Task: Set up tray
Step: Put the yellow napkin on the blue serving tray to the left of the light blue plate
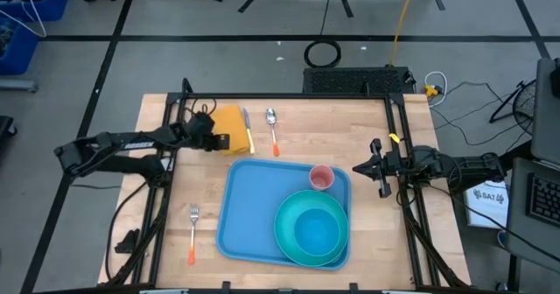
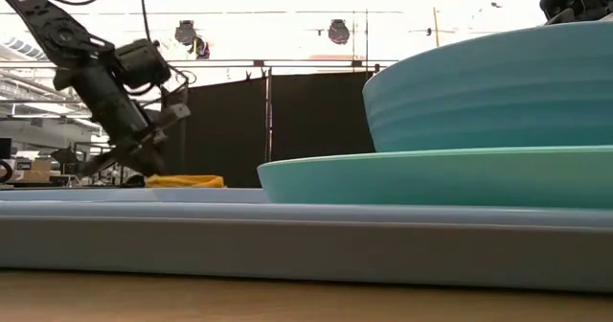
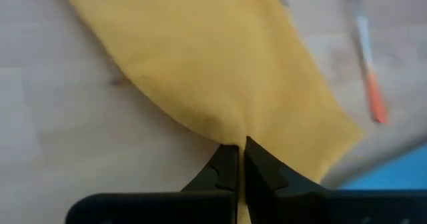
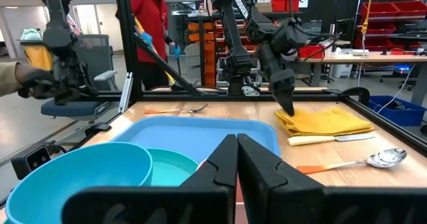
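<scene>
The blue tray (image 1: 249, 206) lies on the wooden table. It carries a turquoise plate (image 1: 289, 241) with a turquoise bowl (image 1: 311, 228) on it, and a pink cup (image 1: 321, 178). Beyond the tray's far left corner a yellow napkin (image 1: 229, 123) lies flat. A knife (image 1: 248, 129) and an orange-handled spoon (image 1: 273, 129) lie to its right. My left gripper (image 1: 219, 143) is shut on the napkin's near edge. My right gripper (image 1: 376, 167) is shut on nothing at the table's right edge and points level toward the tray. My left gripper pinches the napkin's edge (image 3: 230, 132) between its two fingertips, near the near-left corner. The fingers slant down from the table's left side. The cloth puckers at the fingertips, and the rest of the napkin (image 4: 327, 121) lies on the table.
An orange-handled fork (image 1: 193, 233) lies left of the tray near the table's front. Black frame rails (image 1: 162, 180) run along both table sides. Beyond the table a person in a red top (image 4: 150, 31) stands in the room.
</scene>
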Available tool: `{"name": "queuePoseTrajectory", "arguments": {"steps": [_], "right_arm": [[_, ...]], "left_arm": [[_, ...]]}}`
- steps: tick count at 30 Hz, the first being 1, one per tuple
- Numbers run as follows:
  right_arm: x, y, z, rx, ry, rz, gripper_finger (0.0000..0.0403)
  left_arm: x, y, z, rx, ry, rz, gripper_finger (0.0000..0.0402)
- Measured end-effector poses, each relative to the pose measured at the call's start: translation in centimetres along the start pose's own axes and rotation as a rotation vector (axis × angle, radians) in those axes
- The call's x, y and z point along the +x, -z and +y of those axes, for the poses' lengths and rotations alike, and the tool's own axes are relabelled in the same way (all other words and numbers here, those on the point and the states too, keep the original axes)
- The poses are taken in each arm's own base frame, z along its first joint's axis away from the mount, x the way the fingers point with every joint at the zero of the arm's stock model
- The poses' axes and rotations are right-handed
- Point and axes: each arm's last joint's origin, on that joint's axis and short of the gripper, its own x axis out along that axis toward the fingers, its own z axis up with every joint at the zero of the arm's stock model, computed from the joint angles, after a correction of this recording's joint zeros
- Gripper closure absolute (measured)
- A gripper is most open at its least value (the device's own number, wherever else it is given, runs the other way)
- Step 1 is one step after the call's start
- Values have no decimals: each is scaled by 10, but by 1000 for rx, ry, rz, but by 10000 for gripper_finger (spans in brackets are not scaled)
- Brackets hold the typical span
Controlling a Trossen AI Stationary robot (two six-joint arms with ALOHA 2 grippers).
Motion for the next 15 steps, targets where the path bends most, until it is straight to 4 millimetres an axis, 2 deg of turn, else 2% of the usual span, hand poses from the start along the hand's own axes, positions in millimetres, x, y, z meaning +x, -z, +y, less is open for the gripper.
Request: {"name": "queuePoseTrajectory", "arguments": {"steps": [7,15], "right_arm": [[0,0,0,-1,2,-4,399],[0,-1,0,-1,1,-7,399]], "left_arm": [[-18,6,-17,52,150,-17,397],[-29,23,-35,86,261,8,398]]}}
